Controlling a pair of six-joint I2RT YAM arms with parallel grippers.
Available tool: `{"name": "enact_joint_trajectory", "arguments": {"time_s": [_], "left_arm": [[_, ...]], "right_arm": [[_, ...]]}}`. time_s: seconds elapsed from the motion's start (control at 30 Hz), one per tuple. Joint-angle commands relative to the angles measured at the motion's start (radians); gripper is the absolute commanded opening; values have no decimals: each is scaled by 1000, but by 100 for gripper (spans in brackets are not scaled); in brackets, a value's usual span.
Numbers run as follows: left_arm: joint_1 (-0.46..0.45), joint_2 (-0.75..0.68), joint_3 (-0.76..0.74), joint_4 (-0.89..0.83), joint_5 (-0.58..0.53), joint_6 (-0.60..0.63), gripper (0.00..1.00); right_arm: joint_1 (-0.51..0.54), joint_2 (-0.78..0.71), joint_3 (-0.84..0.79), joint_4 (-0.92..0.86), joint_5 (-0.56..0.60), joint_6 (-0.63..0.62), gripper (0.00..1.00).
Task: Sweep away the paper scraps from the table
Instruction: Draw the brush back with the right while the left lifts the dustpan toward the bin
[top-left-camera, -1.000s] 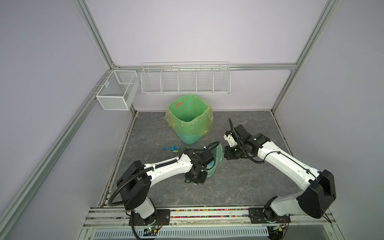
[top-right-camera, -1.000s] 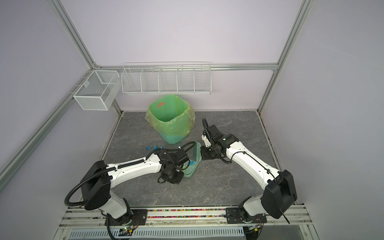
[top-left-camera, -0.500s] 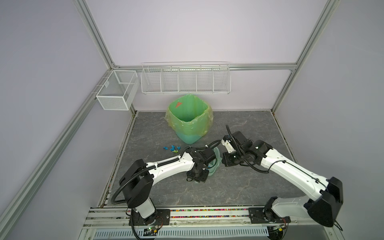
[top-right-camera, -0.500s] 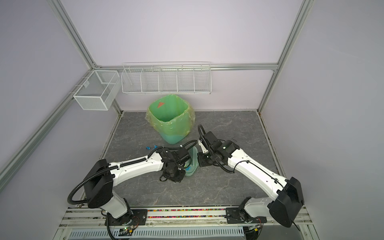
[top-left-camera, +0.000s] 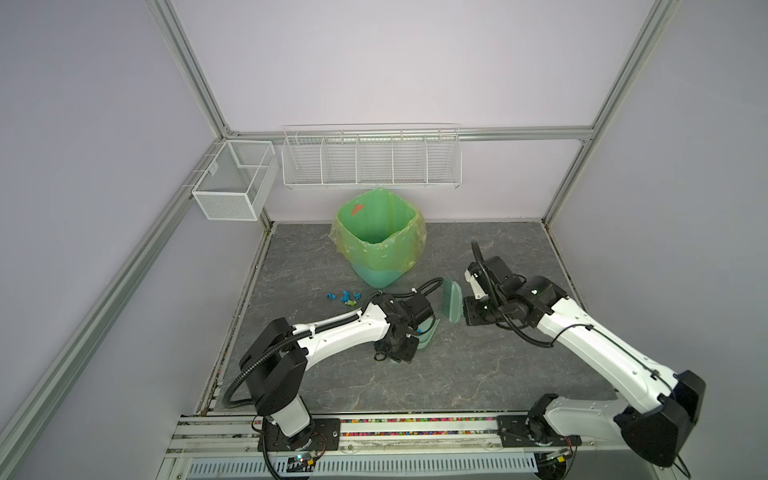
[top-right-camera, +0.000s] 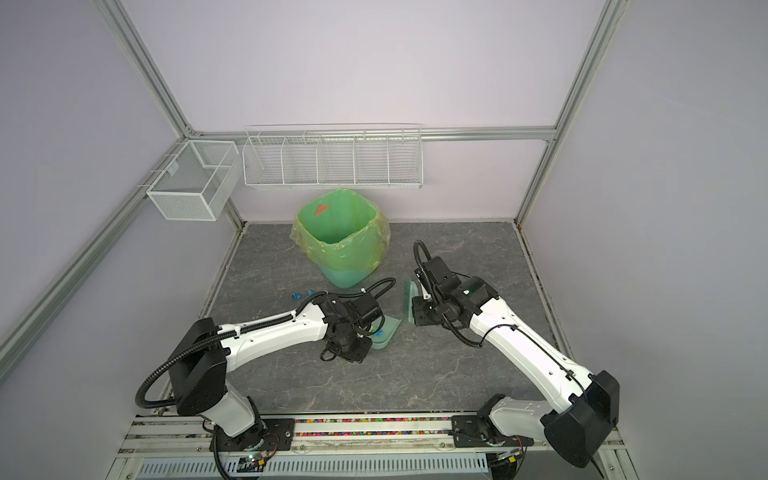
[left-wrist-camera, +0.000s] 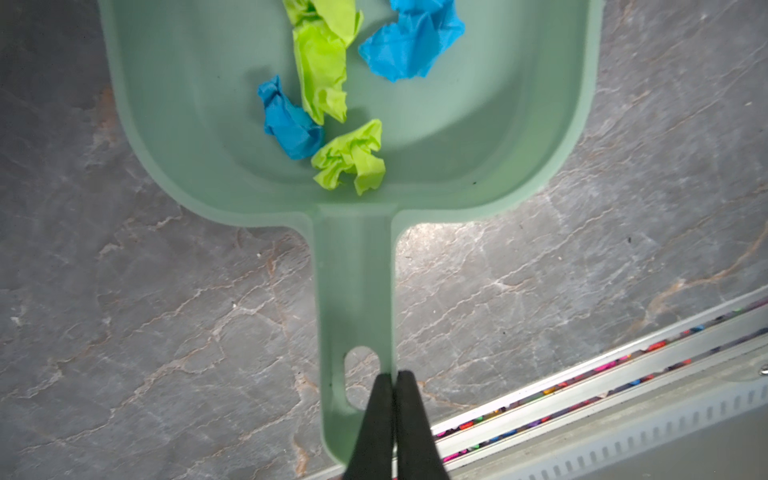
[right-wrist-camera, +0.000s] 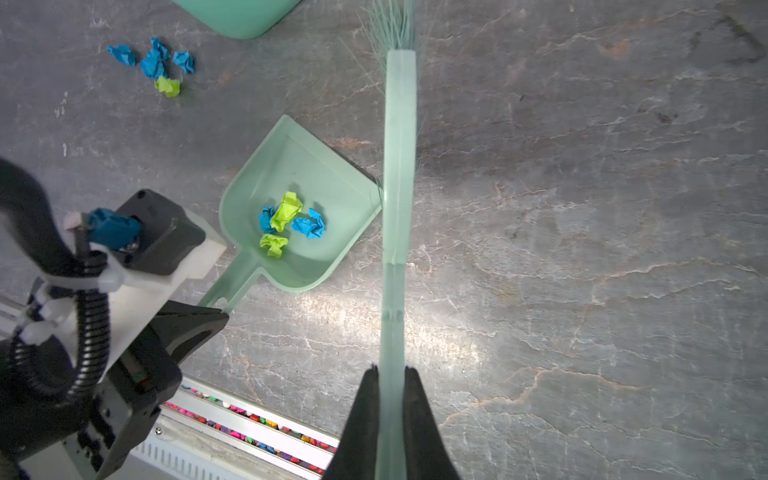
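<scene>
My left gripper is shut on the end of the handle of a mint-green dustpan that lies on the table. Several blue and lime-green paper scraps sit inside the pan. My right gripper is shut on the handle of a pale green brush. The bristle end of the brush stands just right of the dustpan mouth. More loose paper scraps lie on the table left of the bin, behind my left arm. The same loose paper scraps show in the right wrist view.
A green-lined bin stands at the back middle of the table. On the back rails hang a white mesh basket and a long wire rack. An aluminium rail runs along the front edge.
The right gripper swung the brush down and left toward the dustpan, then drew slightly back to the right. The left gripper and dustpan shifted a little toward the back.
</scene>
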Motion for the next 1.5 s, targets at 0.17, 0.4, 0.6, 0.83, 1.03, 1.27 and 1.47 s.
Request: {"name": "enact_joint_trajectory", "arguments": {"time_s": [0.17,0.4,0.6,0.83,1.03,1.27,1.47], "left_arm": [[4,-34,54,-29,-58,27,0],[4,-51,75,-42,-73,29,0],[4,-56,131,-80,-103,42,0],[4,-67,196,-76,-111,35,0],[4,-48,289,-83,-114,51,0],[4,-18,380,-115,-137,76,0],[4,2,444,-122,-116,103,0]], "right_arm": [[-98,-79,16,-39,51,-21,7],[-125,-113,-17,-39,63,-14,7],[-146,-121,-28,-34,71,-15,7],[-161,-134,-58,-3,68,-1,7],[-171,-152,-57,-8,72,2,7],[-181,-163,-81,-10,64,2,7],[-183,-190,-112,5,46,10,7]]}}
